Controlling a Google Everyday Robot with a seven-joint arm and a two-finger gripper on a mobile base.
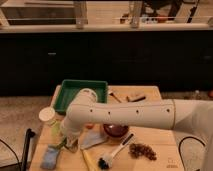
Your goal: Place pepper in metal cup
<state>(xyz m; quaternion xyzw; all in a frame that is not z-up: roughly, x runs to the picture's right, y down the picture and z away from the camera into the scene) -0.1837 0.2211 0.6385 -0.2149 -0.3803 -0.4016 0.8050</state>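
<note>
My white arm (130,114) reaches in from the right across the wooden table (160,160). The gripper (70,139) points down over the table's left part. A small slender green thing, apparently the pepper (61,145), shows right at the gripper's lower left, just above a blue cloth (50,156). I cannot tell whether the gripper holds it. A folded grey cloth lies just right of the gripper, partly hidden by the arm.
A green tray (70,87) stands at the back left. A white-lidded jar (47,115) is left of the gripper. A dark red bowl (116,131), a black brush (114,153), a brown cluster (142,150) and a yellow item (88,160) lie in front.
</note>
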